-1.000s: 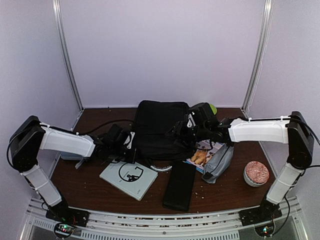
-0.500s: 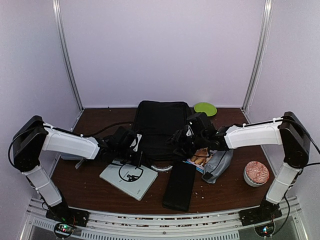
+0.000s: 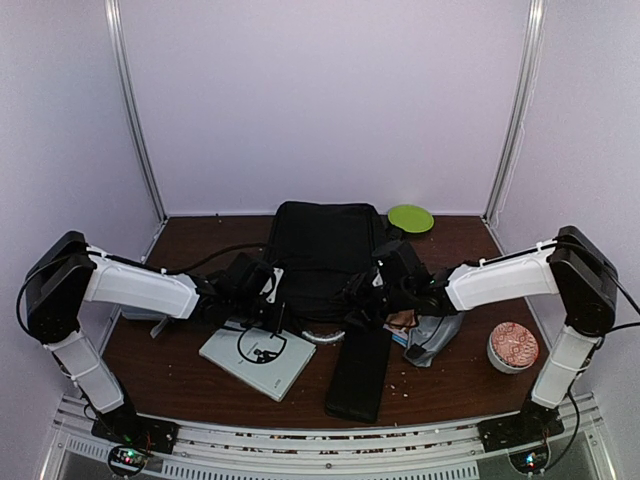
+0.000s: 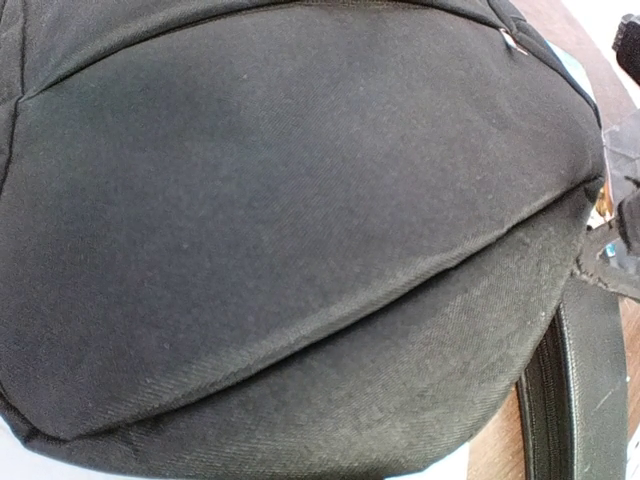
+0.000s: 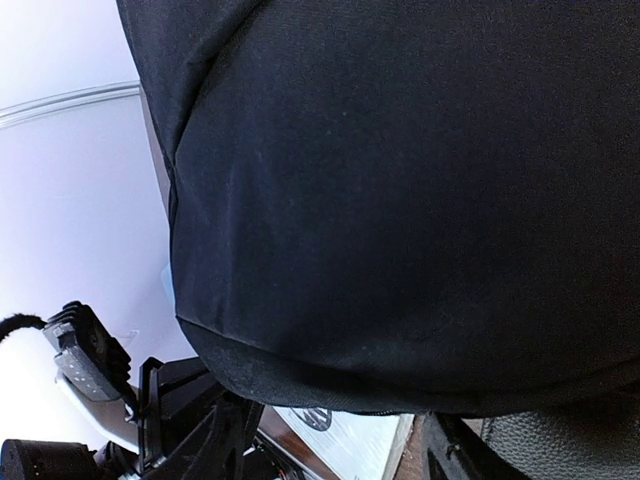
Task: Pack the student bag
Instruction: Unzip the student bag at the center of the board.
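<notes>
L gripper (image 3: 272, 300) + R gripper (image 3: 362, 300) flank student bag (image 3: 320, 245), at near corners.

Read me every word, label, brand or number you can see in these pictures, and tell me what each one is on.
No text here can be read.
white book: black round mark on the cover, too small to read.
printed item: colourful print, blurred and mostly covered.
bowl: reddish patterned top, no legible words.
student bag: plain black fabric, no label showing.
</notes>
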Robot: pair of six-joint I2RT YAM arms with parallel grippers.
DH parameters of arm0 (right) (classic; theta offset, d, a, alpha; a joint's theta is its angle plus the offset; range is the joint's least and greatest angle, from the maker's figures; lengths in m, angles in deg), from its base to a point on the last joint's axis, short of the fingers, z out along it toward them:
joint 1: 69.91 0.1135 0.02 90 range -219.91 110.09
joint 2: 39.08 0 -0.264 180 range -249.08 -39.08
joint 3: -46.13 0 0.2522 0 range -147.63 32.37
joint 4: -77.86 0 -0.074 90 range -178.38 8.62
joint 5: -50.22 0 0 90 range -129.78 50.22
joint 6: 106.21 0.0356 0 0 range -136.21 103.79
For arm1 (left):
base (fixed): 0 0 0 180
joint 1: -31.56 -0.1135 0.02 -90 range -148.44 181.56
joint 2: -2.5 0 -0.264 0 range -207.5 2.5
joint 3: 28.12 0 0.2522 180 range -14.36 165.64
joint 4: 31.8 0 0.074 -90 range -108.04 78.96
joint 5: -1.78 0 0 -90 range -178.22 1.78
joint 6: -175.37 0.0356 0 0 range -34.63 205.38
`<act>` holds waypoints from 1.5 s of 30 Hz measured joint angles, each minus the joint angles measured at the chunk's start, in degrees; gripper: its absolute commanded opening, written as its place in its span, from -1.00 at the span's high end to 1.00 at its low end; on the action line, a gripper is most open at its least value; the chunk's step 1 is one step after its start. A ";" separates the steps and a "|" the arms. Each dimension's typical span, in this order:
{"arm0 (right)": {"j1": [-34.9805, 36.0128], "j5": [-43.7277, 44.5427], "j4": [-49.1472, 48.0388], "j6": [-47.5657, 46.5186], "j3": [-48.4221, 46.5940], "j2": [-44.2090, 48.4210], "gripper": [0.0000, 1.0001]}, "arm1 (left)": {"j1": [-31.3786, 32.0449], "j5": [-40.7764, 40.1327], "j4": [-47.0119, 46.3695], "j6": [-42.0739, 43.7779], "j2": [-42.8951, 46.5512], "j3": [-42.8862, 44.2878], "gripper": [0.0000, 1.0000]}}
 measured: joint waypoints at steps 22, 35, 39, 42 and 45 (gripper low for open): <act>-1.11 -0.42 9.25 -13.29 -20.13 -8.35 1.00 | 0.09 -6.99 -1.29 -3.15 6.82 -6.56 1.00; 1.70 -9.77 22.21 -25.31 -44.28 -23.39 1.00 | 0.52 -10.69 -1.03 -8.79 10.64 -10.62 1.00; 0.68 -10.91 23.37 -27.71 -43.41 -22.97 1.00 | 1.07 -10.67 -0.33 -8.96 10.45 -10.12 1.00; -1.64 -12.20 21.62 -28.22 -35.78 -19.10 1.00 | 1.36 -10.69 0.92 -8.28 10.01 -8.63 1.00; -5.64 -13.40 21.49 -28.55 -29.99 -14.38 1.00 | 1.75 -10.75 3.02 -6.45 8.61 -5.55 1.00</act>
